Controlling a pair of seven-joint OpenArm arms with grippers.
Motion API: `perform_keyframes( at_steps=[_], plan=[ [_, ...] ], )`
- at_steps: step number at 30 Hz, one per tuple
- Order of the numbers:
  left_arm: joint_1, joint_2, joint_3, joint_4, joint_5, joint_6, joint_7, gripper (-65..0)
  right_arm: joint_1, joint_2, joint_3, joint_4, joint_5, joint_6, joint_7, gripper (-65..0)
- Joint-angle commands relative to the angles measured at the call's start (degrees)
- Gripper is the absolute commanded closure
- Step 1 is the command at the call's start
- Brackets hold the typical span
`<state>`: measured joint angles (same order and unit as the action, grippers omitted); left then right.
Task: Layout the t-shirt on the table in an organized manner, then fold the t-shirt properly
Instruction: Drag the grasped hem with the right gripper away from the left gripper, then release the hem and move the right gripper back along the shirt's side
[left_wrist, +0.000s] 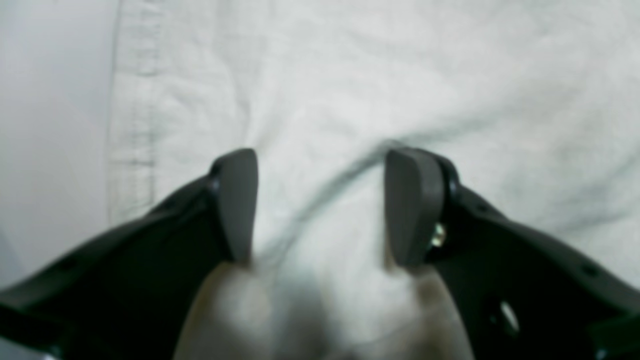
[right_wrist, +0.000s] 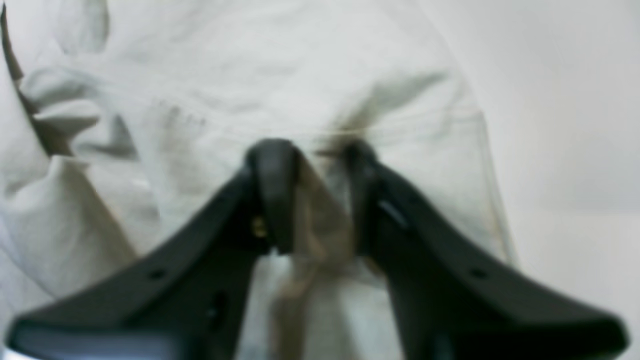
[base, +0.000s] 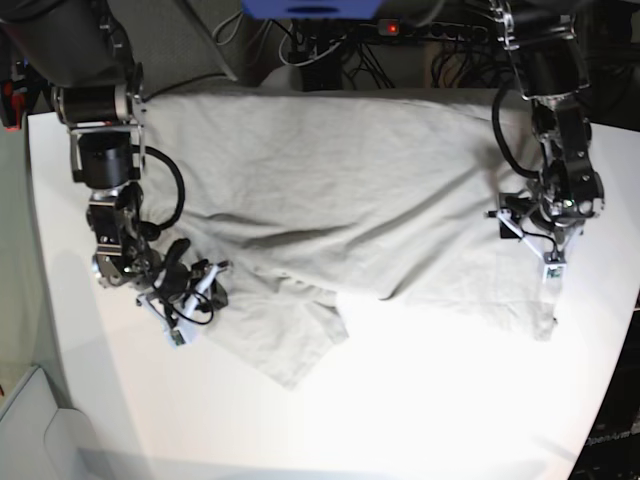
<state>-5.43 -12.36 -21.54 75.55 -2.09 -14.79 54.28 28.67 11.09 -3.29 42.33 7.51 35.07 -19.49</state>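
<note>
The pale grey-beige t-shirt (base: 340, 190) lies spread but wrinkled across the far half of the white table (base: 430, 400), with one crumpled part hanging toward the front left. My right gripper (base: 200, 290) sits at that crumpled left edge. In the right wrist view its jaws (right_wrist: 315, 155) are closing around a fold of the t-shirt (right_wrist: 250, 75) near a stitched hem. My left gripper (base: 548, 262) rests on the shirt's right side. In the left wrist view it (left_wrist: 320, 160) stands open, its pads (left_wrist: 240, 200) either side of a raised crease in the t-shirt (left_wrist: 350, 75).
Cables and a power strip (base: 400, 30) run behind the table's far edge. A pale bin (base: 30, 430) stands off the front left corner. Bare table (left_wrist: 50, 125) shows beside the hem (left_wrist: 132, 125) in the left wrist view, and table (right_wrist: 575, 125) lies right of the cloth in the right wrist view.
</note>
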Motion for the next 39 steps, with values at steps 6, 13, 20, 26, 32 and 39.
perform_keyframes(
  at_steps=[6,13,20,26,32,39],
  plan=[
    [2.22,-0.26,0.05,0.01,1.69,-0.11,2.38,-39.5,1.62,0.47,0.26,-3.34,0.45,0.05,0.54,0.0],
    [4.16,-0.34,0.05,0.36,1.69,-0.11,0.71,-39.6,2.76,2.14,0.43,-5.8,0.8,0.05,4.5,0.0],
    [4.33,-0.43,0.05,0.36,1.69,-0.11,0.71,-39.6,7.42,3.19,8.08,-2.81,0.62,0.05,4.06,0.0],
    [4.33,-0.34,0.22,0.36,1.69,-0.11,0.71,-39.6,11.55,3.46,10.63,-2.72,0.62,0.05,4.32,0.0],
    [4.16,-0.34,0.31,0.36,1.69,-0.11,0.88,-39.6,12.35,3.46,11.51,-2.63,0.62,0.05,4.41,0.0],
    [4.51,-0.34,0.49,0.45,1.69,-0.11,1.32,-39.6,8.39,4.42,13.62,-1.84,0.54,0.05,3.79,0.0]
  ],
)
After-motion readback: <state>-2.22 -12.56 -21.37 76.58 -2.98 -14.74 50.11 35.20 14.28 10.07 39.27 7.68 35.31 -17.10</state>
